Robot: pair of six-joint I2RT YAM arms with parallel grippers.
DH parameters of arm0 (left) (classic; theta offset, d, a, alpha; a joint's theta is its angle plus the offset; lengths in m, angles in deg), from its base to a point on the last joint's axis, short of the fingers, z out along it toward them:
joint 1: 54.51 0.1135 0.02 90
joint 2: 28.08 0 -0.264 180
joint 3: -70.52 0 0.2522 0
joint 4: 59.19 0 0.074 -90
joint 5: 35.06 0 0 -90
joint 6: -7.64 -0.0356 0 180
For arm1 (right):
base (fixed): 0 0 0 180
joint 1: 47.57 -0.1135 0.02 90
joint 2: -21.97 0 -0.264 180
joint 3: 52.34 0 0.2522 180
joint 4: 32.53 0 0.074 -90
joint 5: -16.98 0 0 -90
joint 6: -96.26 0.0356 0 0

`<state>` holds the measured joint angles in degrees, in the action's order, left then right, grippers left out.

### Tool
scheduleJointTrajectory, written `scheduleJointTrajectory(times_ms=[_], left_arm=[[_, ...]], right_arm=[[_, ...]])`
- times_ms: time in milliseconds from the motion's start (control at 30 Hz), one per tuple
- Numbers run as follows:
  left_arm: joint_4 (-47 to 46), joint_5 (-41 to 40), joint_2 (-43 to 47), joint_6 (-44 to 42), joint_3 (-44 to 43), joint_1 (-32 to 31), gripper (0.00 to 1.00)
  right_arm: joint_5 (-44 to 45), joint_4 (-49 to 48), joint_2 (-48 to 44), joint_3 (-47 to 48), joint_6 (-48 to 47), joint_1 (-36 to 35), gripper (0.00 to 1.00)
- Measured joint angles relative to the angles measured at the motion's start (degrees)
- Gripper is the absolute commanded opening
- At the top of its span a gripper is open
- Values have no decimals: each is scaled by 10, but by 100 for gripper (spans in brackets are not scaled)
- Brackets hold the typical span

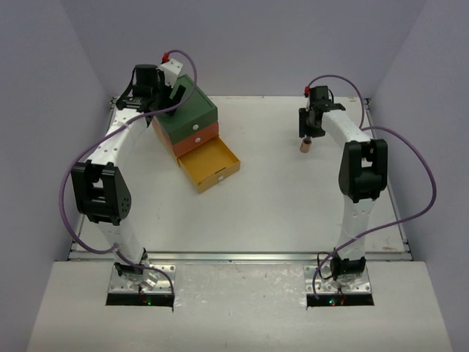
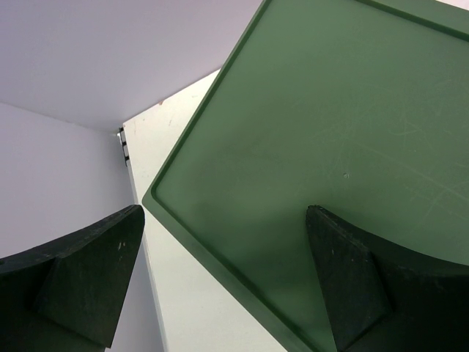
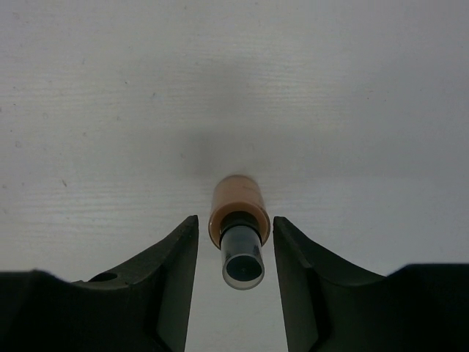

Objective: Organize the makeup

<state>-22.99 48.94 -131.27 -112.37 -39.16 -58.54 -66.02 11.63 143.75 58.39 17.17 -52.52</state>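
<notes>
— Since both pairs of jaws are yours, what does the overhead camera give you?

— From above, my left gripper [image 1: 172, 94] hangs over the far-left corner of the drawer chest [image 1: 192, 125], whose yellow drawer [image 1: 212, 165] is pulled out. My right gripper [image 1: 308, 130] points down at the far right of the table [image 1: 278, 205], just over one tan tube [image 1: 305, 145]. It stands with its dark cap up, well apart from the chest. How wide either pair stands I cannot tell from up there.

— And the left wrist?

— It settles that. My left fingers [image 2: 88, 282] are spread wide with nothing between them. Below them are the chest's green top [image 2: 330, 132], its corner, and a strip of table beside it.

— The right wrist?

— It shows what the overhead view hides. The tube sits between my right fingers [image 3: 172, 286], cap [image 3: 242, 260] towards the lens. My jaws are partly open, with a thin gap on the left side and a thinner one on the right. Whether that side touches I cannot tell. Nothing is gripped.
</notes>
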Motion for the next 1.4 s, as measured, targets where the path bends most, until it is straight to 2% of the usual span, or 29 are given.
scheduleJointTrajectory(times_ms=[267, 367, 433, 500, 567, 633, 667, 733, 833, 967, 1033, 1100, 1400], left_arm=[[0, 0, 0, -1, 0, 0, 93], [0, 0, 0, -2, 0, 0, 93], [0, 0, 0, -1, 0, 0, 93], [0, 0, 0, -1, 0, 0, 93], [0, 0, 0, -1, 0, 0, 93], [0, 0, 0, -1, 0, 0, 93], [0, 0, 0, -1, 0, 0, 93], [0, 0, 0, -1, 0, 0, 93], [0, 0, 0, -1, 0, 0, 93], [0, 0, 0, -1, 0, 0, 93], [0, 0, 0, -1, 0, 0, 93], [0, 0, 0, -1, 0, 0, 93], [0, 0, 0, -1, 0, 0, 93]], right_arm=[[-1, -2, 16, 10, 0, 0, 44], [-2, -2, 16, 10, -2, 0, 35], [-2, -3, 16, 10, -4, 0, 22], [-6, -3, 16, 10, -4, 0, 19], [-10, -3, 16, 10, -4, 0, 23], [-12, -4, 16, 10, -4, 0, 35], [-12, -4, 16, 10, -4, 0, 37], [-12, -5, 16, 6, -5, 0, 40], [-12, -8, 16, -4, -8, 0, 37], [-12, -15, 14, -10, -11, 0, 27], [-12, -25, 10, -19, -14, 0, 12], [-13, -31, 3, -32, -15, 0, 2], [-25, -35, -21, -66, -20, 0, 0]])
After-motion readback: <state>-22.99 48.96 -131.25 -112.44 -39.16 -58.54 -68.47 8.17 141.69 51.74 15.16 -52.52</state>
